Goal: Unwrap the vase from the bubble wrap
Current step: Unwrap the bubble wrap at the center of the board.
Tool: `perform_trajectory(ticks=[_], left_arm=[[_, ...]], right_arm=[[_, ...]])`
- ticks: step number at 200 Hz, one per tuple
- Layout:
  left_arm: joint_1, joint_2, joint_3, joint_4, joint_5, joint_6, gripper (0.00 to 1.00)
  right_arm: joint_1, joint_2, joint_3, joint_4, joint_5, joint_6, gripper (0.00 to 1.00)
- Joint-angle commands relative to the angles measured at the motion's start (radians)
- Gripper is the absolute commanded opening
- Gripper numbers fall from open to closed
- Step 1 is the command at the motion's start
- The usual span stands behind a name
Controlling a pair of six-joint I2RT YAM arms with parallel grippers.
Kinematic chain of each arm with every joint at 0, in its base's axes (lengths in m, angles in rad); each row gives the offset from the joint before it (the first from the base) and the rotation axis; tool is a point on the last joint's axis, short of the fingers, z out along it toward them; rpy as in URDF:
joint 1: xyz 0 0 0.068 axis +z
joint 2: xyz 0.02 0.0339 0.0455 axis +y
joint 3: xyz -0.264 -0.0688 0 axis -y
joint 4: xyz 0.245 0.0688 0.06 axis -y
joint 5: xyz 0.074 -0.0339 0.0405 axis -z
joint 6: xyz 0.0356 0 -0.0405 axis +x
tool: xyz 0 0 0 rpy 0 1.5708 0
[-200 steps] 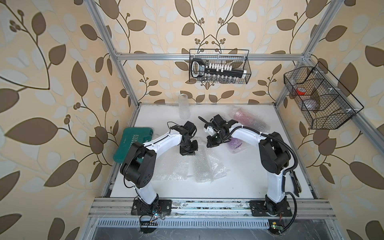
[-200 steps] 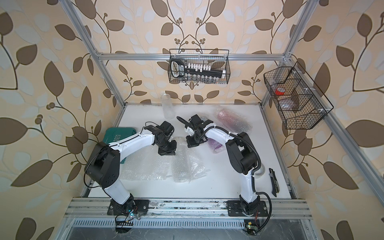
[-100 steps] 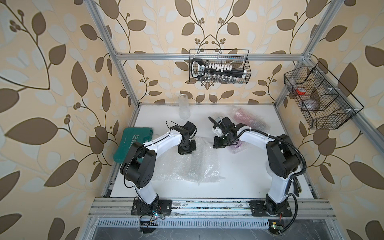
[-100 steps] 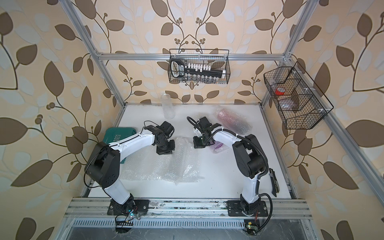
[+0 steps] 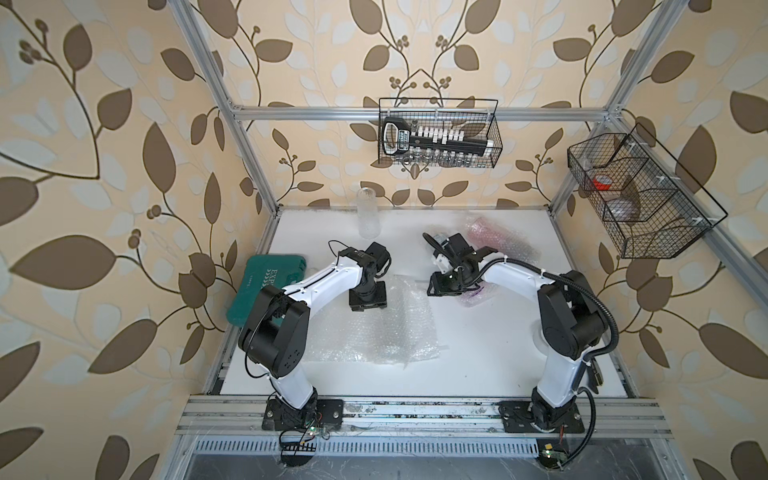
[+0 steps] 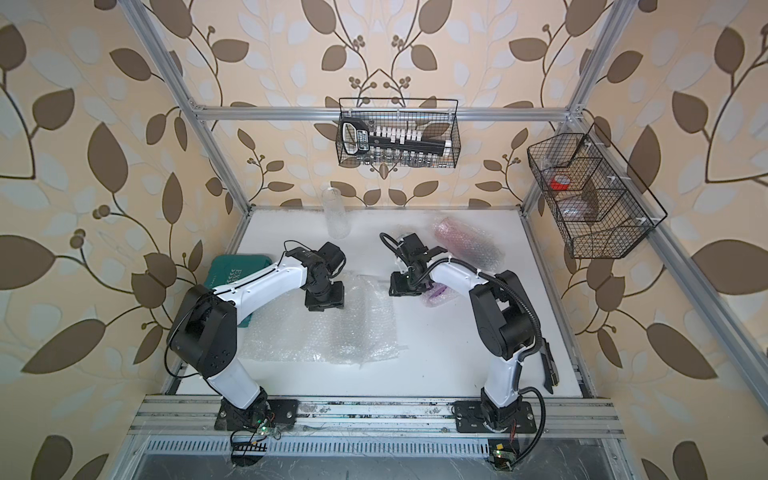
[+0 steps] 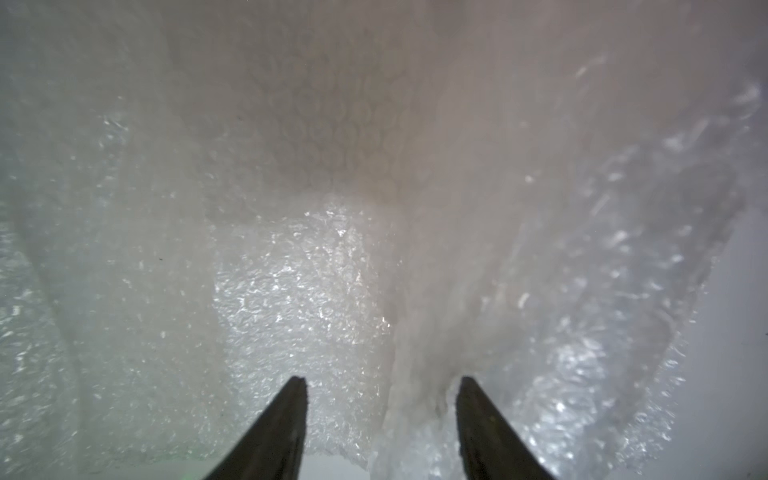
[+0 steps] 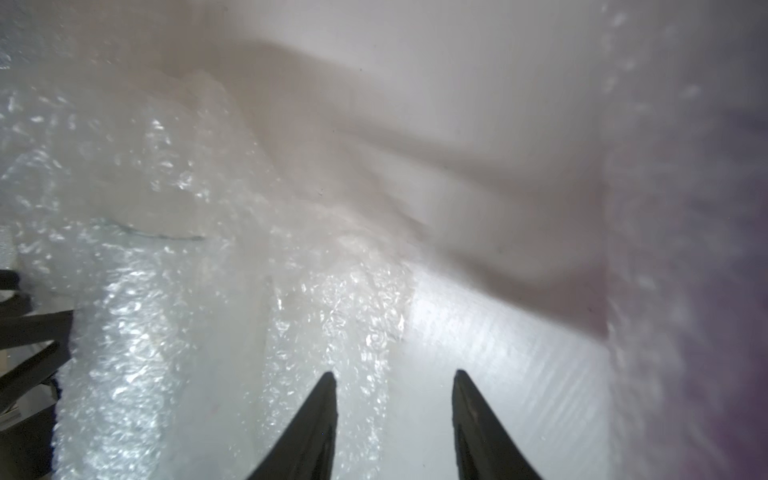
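Only the wrist views show the left gripper [image 7: 382, 380] and right gripper [image 8: 392, 374] with fingers spread apart. In a top view, crinkly clear bubble wrap [image 5: 386, 328] lies spread out near-left.

Free to pass: bare table [image 5: 478, 357] along the near strip and over the near right. Narrow gap between left gripper [image 7: 380, 382] and right gripper [image 8: 392, 374], wrap edge beneath. Middle left covered by flat bubble wrap [image 5: 390, 328], low and crinkled. Blocked far left by an upright clear vase [image 5: 368, 216], far right by a pink wrapped bundle [image 5: 494, 237], left edge by a green case [image 5: 266, 286]. High on the far wall, a wire basket [image 5: 438, 133].
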Motion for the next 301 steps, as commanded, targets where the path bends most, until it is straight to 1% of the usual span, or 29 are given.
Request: perform_trajectory(ticks=[1,13,29,54,65,77,86,99,116,138,164,172,180,188,202,210,219,243,263,276,301], left_arm=[[-0.023,-0.087,0.08,-0.088,-0.039,0.06,0.84],[-0.061,-0.097,0.123,-0.122,-0.068,0.069,0.84],[-0.124,-0.093,0.174,-0.142,-0.072,0.063,0.83],[-0.219,-0.027,0.226,-0.117,-0.046,0.025,0.72],[-0.249,0.026,0.257,-0.136,-0.083,-0.005,0.69],[-0.259,0.082,0.297,-0.185,-0.143,-0.045,0.63],[-0.264,0.115,0.316,-0.219,-0.186,-0.071,0.58],[-0.267,0.142,0.312,-0.242,-0.235,-0.097,0.54],[-0.27,0.158,0.278,-0.244,-0.264,-0.115,0.54],[-0.273,0.171,0.236,-0.247,-0.298,-0.127,0.6],[-0.275,0.159,0.197,-0.237,-0.322,-0.13,0.59],[-0.275,0.151,0.191,-0.234,-0.326,-0.133,0.55],[-0.275,0.146,0.184,-0.227,-0.323,-0.133,0.47],[-0.275,0.137,0.18,-0.22,-0.317,-0.134,0.36],[-0.274,0.115,0.175,-0.215,-0.312,-0.146,0.12],[-0.272,0.099,0.172,-0.211,-0.307,-0.152,0.01],[-0.273,0.08,0.17,-0.209,-0.305,-0.154,0.0],[-0.249,0.03,0.161,-0.226,-0.292,-0.165,0.0],[-0.19,-0.043,0.102,-0.217,-0.265,-0.158,0.0],[-0.116,-0.097,0.034,-0.187,-0.229,-0.135,0.0],[0.078,-0.19,-0.106,-0.116,-0.087,-0.084,0.0]], right_arm=[[0.012,-0.105,0.019,-0.08,0.079,-0.029,0.52],[0.016,-0.146,0.003,-0.096,0.075,-0.032,0.53],[0.027,-0.183,-0.026,-0.105,0.019,-0.029,0.52],[0.036,-0.187,-0.099,-0.053,-0.167,0.007,0.5],[0.049,-0.188,-0.134,-0.001,-0.215,0.034,0.5],[0.068,-0.177,-0.144,0.038,-0.255,0.049,0.5],[0.083,-0.163,-0.13,0.037,-0.258,0.043,0.5],[0.096,-0.137,-0.115,0.03,-0.258,0.033,0.5],[0.102,-0.091,-0.112,0.035,-0.274,0.032,0.51],[0.103,-0.019,-0.115,0.055,-0.287,0.048,0.51],[0.104,0.062,-0.076,0.053,-0.291,0.064,0.5],[0.105,0.073,-0.07,0.062,-0.291,0.071,0.5],[0.105,0.086,-0.063,0.063,-0.286,0.074,0.5],[0.105,0.094,-0.055,0.062,-0.278,0.071,0.5],[0.105,0.109,-0.051,0.059,-0.264,0.064,0.5],[0.105,0.113,-0.051,0.057,-0.255,0.059,0.5],[0.105,0.118,-0.056,0.055,-0.247,0.058,0.5],[0.104,0.123,-0.069,0.057,-0.227,0.056,0.5],[0.102,0.119,-0.074,0.056,-0.215,0.054,0.5],[0.1,0.114,-0.078,0.052,-0.211,0.049,0.49],[0.097,0.101,-0.091,0.05,-0.205,0.041,0.49]])
